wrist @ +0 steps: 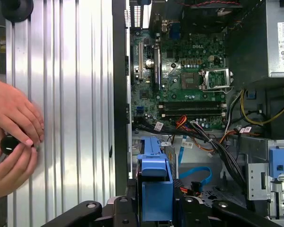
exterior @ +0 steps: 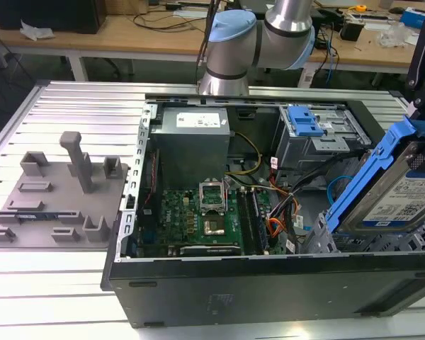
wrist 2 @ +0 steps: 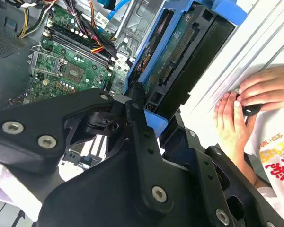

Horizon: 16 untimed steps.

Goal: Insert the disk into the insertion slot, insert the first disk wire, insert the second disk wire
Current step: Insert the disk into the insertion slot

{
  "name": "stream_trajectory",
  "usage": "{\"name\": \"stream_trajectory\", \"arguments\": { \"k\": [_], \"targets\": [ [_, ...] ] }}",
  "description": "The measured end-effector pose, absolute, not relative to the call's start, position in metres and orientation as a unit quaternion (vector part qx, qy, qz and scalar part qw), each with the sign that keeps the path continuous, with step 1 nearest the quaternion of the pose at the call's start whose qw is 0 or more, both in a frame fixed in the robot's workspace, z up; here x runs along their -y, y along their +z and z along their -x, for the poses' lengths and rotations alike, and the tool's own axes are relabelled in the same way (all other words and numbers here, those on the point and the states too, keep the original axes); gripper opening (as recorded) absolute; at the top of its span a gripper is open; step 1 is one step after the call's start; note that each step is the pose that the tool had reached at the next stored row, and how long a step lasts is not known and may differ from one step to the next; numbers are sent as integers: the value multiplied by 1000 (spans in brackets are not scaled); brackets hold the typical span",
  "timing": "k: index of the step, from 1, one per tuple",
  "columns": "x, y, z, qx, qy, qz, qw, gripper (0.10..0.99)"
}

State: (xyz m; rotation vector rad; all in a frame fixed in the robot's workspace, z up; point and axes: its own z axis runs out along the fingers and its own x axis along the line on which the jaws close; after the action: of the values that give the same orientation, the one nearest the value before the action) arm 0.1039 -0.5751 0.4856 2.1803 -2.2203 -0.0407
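Right at your wrist cameras, the claw (wrist: 155,209) is clamped on the disk (exterior: 405,197), with its black fingers (wrist 2: 132,101) closed against the bright blue plastic frame. In the exterior view you can see the disk as a flat silver rectangle with a white printed label, clipped into that blue frame. It is held tilted, one end high. It hangs just above the insertion slot (exterior: 319,237), the low grey perforated cage in the case corner on the exterior view's right. It is not yet seated in that slot.

Just past the slot, the second disk wire (wrist: 199,171) lies as a thin light-blue loop inside the case. Farther in you have the green motherboard (wrist: 184,80), and beyond it the taller grey cage with a blue handle (exterior: 304,120).

Outside the case, a person's hands (wrist: 12,132) rest on the ribbed metal counter (wrist: 75,94), around a small black knob (wrist: 8,144).
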Motion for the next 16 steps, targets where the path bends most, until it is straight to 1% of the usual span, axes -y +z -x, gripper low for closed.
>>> {"name": "stream_trajectory", "arguments": {
  "k": [7, 16],
  "targets": [
    [575, 486, -104, 713, -23, -701, 4, 365],
    [575, 485, -104, 713, -23, -701, 3, 365]
  ]
}}
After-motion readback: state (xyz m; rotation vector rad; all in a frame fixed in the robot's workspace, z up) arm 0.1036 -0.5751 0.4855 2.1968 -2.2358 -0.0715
